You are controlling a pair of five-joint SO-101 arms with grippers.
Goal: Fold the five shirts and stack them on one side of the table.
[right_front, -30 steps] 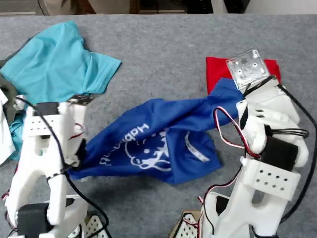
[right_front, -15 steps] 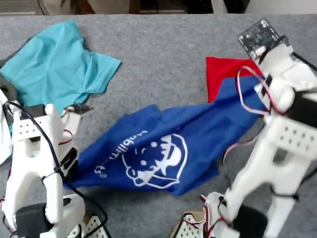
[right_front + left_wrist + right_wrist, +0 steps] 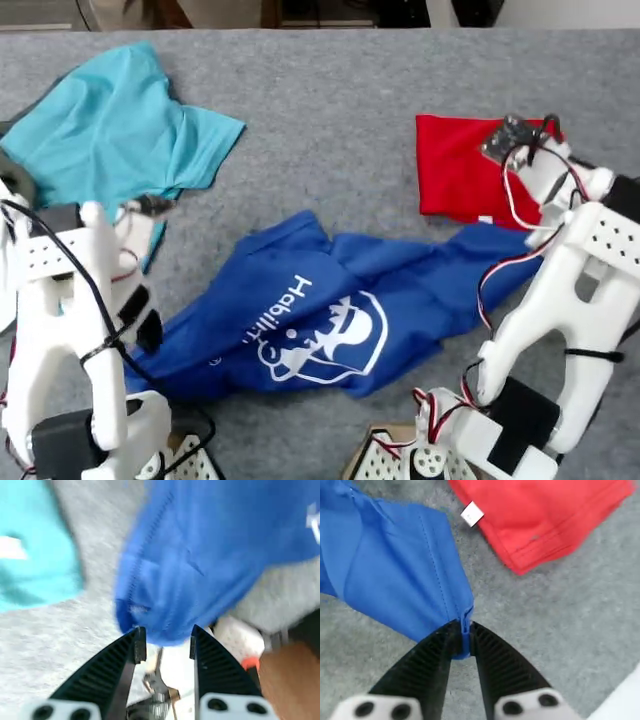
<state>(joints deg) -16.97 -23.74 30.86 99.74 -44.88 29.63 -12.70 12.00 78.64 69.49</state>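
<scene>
A blue shirt point(image 3: 330, 310) with a white print lies stretched across the middle of the table, print up. My left gripper point(image 3: 166, 636) is part open at its bunched left end point(image 3: 155, 615), near the table's front left. At the right my right gripper point(image 3: 464, 630) is shut on the shirt's hemmed corner point(image 3: 420, 580), low over the grey cloth just in front of the folded red shirt point(image 3: 455, 175). The red shirt point(image 3: 545, 520) lies flat at the right with a white tag showing. A teal shirt point(image 3: 110, 125) lies loosely spread at the back left.
The table point(image 3: 330, 100) is covered in grey cloth. A strip of teal cloth point(image 3: 35, 555) lies close beside my left gripper. White fabric point(image 3: 10, 280) shows at the left edge. The arms' bases stand along the front edge.
My right gripper has carried the blue corner off the red shirt and down toward the front. The shirt now lies flatter and wider. The left arm shifted slightly left.
</scene>
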